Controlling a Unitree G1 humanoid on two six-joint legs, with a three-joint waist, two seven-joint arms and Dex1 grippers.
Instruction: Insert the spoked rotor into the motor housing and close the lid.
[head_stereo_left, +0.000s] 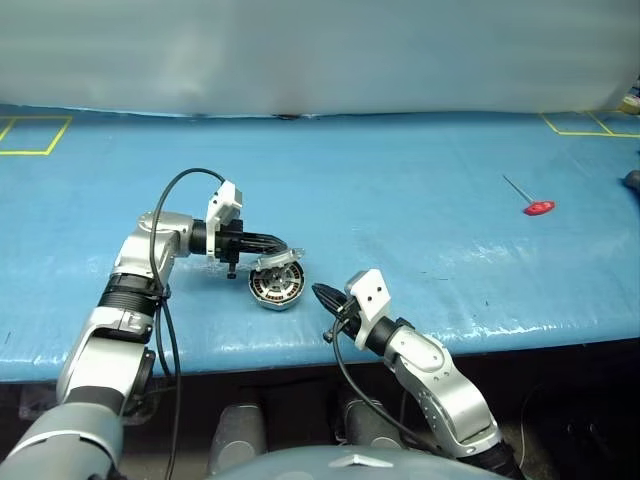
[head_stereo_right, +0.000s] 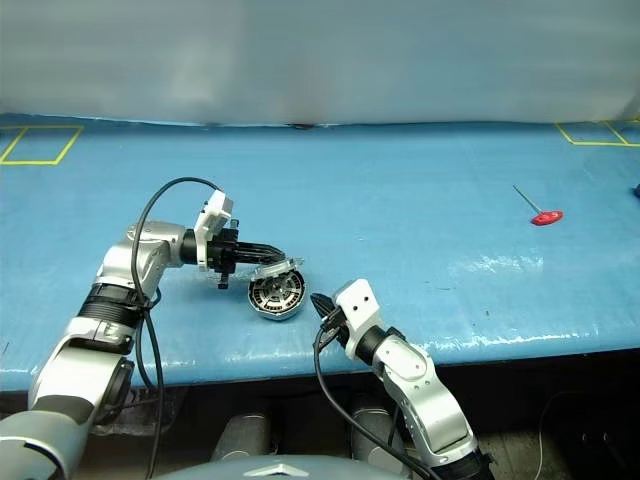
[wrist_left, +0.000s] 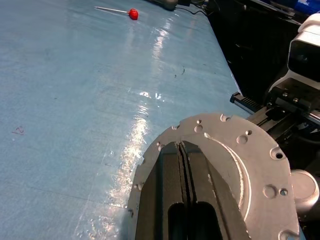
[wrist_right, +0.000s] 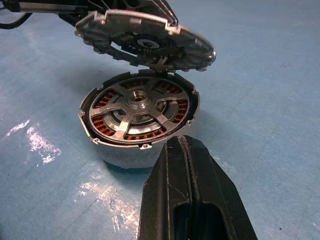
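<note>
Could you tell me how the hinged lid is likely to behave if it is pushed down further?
The lid looks like rigid metal, so it should swing stiffly on its joint rather than flex. The left end effector rests on its smooth outer face and might slide. The motor housing could shift on the glossy table.

A short round silver motor housing (wrist_right: 145, 145) stands upright on blue sheeting. The spoked rotor (wrist_right: 137, 107) sits flat inside it, silver spokes and shiny hub over copper-brown coils. The toothed grey lid (wrist_right: 145, 42) tilts half-open above, joined at the housing's far edge.
</note>
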